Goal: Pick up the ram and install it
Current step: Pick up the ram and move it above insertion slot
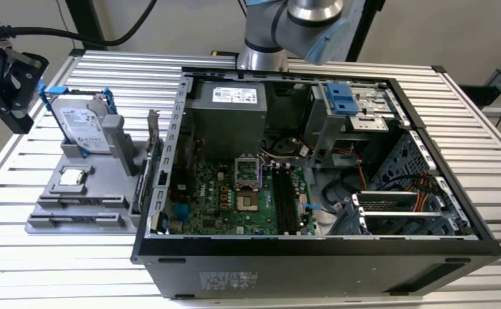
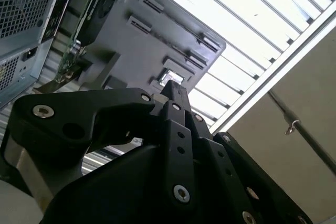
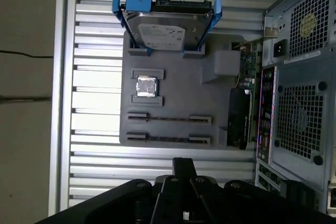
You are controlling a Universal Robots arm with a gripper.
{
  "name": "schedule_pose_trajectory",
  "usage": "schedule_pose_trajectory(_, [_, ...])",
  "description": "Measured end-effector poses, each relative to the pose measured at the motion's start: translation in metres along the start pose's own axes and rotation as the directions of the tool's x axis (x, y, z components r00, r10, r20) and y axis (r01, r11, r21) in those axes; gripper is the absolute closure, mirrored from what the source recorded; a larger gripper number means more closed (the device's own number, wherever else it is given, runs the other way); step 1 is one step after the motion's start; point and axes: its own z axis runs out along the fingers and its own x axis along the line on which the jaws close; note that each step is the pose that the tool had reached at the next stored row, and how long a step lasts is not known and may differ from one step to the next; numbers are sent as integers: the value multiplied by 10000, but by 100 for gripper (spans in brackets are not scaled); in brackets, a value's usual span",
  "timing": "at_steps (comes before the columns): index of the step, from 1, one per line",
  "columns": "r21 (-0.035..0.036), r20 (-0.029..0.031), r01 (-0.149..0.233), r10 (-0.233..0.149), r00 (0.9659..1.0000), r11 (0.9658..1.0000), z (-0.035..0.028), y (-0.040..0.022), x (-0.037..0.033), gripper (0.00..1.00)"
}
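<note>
Two ram sticks, thin dark strips, stand on edge in the grey holder: one ram stick lies nearer the chip and the other ram stick nearer my gripper. My black gripper hangs high above the holder's ram end, its tips together and holding nothing. In the second wrist view the gripper points toward the holder. In the exterior view the gripper is at the exterior view's left, high above the holder's ram end. The black motherboard slots lie inside the open computer case.
The holder also carries a silver hard drive in a blue-tabbed bracket, a square processor chip and a graphics card on edge next to the case wall. The slatted metal table surrounds holder and case.
</note>
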Motion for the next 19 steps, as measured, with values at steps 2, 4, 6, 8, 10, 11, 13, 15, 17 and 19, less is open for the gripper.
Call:
schedule_pose_trajectory(2, [0, -1, 14, -14, 10000, 10000, -1, 0, 0, 100])
schedule_pose_trajectory(4, [-2, -6, 109, -109, 9999, 9999, 0, 0, 1, 100])
schedule_pose_trajectory(6, [-7, -18, 346, -346, 9994, 9994, 0, 1, 2, 100])
schedule_pose_trajectory(8, [-15, -29, 635, -635, 9980, 9980, 1, 1, 1, 100])
schedule_pose_trajectory(10, [-16, -47, 955, -955, 9954, 9954, 0, 1, 1, 100])
schedule_pose_trajectory(11, [-16, -54, 1111, -1111, 9938, 9938, 0, 2, 1, 100])
schedule_pose_trajectory(13, [-15, -71, 1432, -1432, 9897, 9897, 0, 2, 2, 100])
schedule_pose_trajectory(15, [-14, -87, 1752, -1753, 9845, 9845, 0, 2, 2, 100])
schedule_pose_trajectory(17, [-9, -103, 2046, -2046, 9788, 9788, 0, 2, 2, 100])
schedule_pose_trajectory(19, [-4, -120, 2325, -2325, 9725, 9726, 0, 2, 3, 100])
